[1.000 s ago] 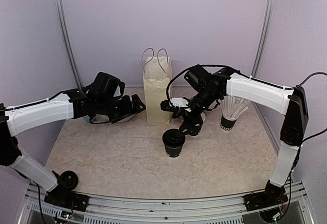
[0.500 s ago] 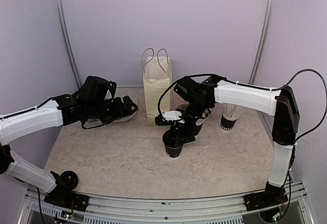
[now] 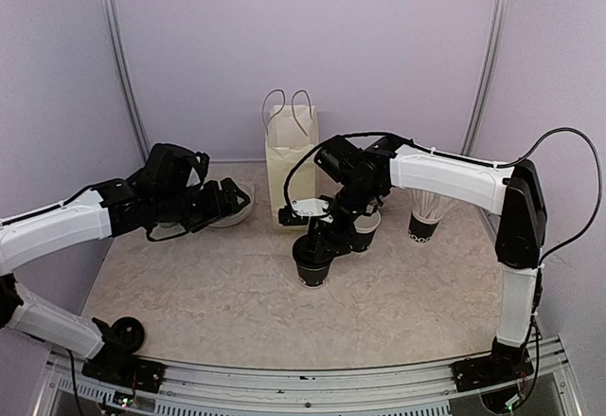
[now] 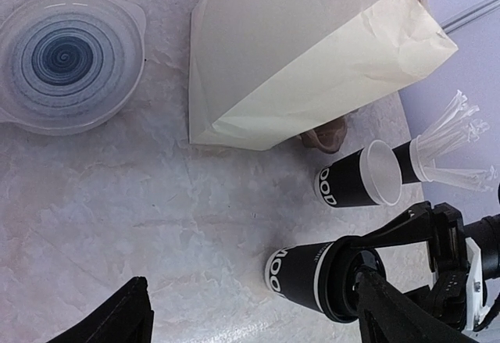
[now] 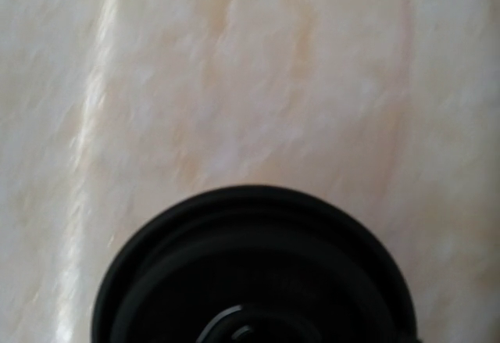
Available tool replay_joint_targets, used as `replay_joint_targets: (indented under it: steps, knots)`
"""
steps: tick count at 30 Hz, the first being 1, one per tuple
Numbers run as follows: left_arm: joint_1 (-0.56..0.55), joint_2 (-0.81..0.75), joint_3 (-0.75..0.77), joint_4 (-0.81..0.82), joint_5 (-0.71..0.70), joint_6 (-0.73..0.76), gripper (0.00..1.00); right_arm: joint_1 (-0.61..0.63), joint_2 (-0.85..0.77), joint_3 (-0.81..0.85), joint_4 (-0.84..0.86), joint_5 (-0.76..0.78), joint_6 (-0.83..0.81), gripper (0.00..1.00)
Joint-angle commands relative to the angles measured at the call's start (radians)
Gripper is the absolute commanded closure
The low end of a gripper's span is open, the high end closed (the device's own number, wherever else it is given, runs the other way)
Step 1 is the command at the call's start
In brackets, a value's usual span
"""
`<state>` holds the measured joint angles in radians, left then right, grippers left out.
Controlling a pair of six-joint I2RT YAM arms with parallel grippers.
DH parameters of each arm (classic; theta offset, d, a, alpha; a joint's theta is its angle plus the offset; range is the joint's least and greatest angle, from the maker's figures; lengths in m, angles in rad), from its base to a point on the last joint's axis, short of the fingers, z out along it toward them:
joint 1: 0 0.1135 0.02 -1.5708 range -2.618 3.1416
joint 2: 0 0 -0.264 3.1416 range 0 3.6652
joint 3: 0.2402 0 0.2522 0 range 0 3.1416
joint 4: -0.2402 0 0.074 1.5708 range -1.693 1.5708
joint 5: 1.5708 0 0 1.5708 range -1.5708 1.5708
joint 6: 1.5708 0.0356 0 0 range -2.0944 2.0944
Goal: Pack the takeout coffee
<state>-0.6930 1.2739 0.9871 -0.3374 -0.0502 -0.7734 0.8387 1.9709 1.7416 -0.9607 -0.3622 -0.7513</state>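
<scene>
One takeout coffee cup, black with white lettering and a black lid, stands near the table's middle. It also shows in the left wrist view, and its lid fills the bottom of the right wrist view. My right gripper sits down over that lid. One of its fingers lies along the lid's rim and the other is hidden. A second black cup stands lidless just behind, its white inside showing. My left gripper hangs open to the left, holding nothing.
A cream paper bag with wire handles stands upright at the back. A black cup of white straws stands at the right. A translucent round dish lies under the left gripper's tip.
My right gripper has come left and down from beside the bag onto the lidded cup, its jaws narrowing. The left arm has drawn back a little to the left.
</scene>
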Motion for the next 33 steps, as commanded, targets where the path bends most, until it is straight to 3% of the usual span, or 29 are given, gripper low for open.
replay_joint_targets:
  steps: [1,13,25,33]
  knots:
    - [0.024,-0.054,0.013,-0.024,-0.007,-0.016,0.11,0.043,0.084,0.130,0.015,-0.008,0.037,0.32]
    - [0.037,-0.222,-0.001,-0.227,-0.095,-0.084,0.15,0.139,0.297,0.431,0.104,0.037,0.126,0.33]
    - [0.034,-0.321,-0.066,-0.279,-0.084,-0.147,0.19,0.157,0.425,0.553,0.168,0.080,0.175,0.32]
    - [0.032,-0.327,-0.103,-0.272,-0.058,-0.173,0.20,0.157,0.452,0.589,0.209,0.091,0.186,0.20]
